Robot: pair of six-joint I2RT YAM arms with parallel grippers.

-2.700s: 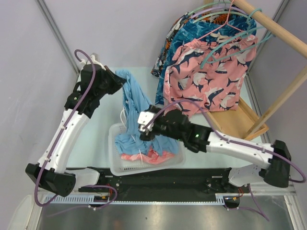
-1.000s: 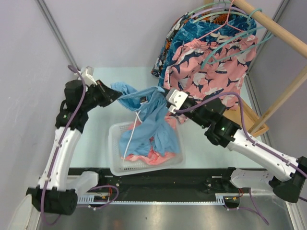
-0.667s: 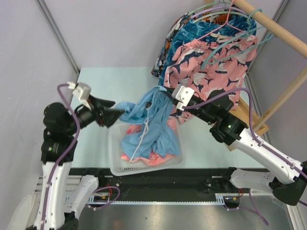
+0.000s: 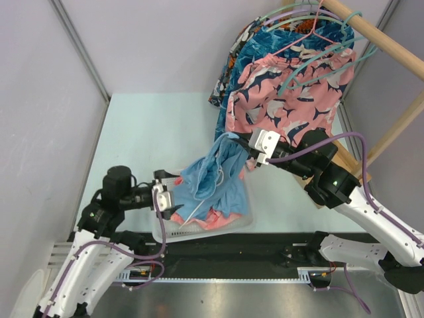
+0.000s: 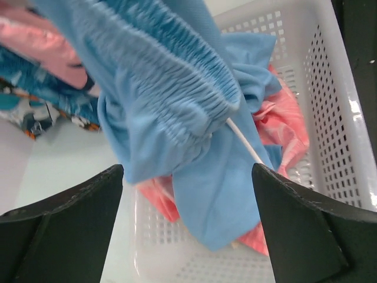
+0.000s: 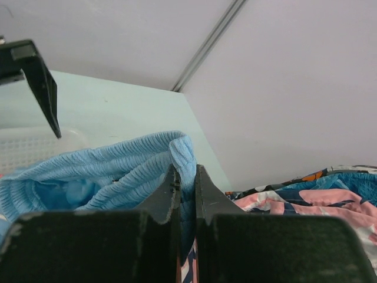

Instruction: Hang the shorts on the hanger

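Observation:
The light blue shorts [image 4: 215, 173] hang by their elastic waistband from my right gripper [image 4: 254, 148], which is shut on a fold of the band [image 6: 187, 160]. Their legs and white drawstring [image 5: 244, 143] trail down into the white basket [image 4: 159, 228]. My left gripper [image 4: 169, 201] stands open at the basket's left rim, with its fingers [image 5: 65, 218] wide apart and the shorts [image 5: 171, 100] just ahead, nothing between them. A mint-green hanger [image 4: 317, 67] hangs on the wooden rail [image 4: 377, 36] at the back right, in front of shark-print shorts.
Salmon-pink shorts [image 4: 218, 217] lie in the basket under the blue ones. Pink shark-print shorts [image 4: 285, 109] and darker patterned shorts hang on the rail with other teal and pink hangers [image 4: 291, 14]. A wooden stand base [image 4: 331, 165] sits behind my right arm.
My left gripper has let go of the shorts, opened and pulled back toward the near side. My right gripper, open before, has shut on the waistband.

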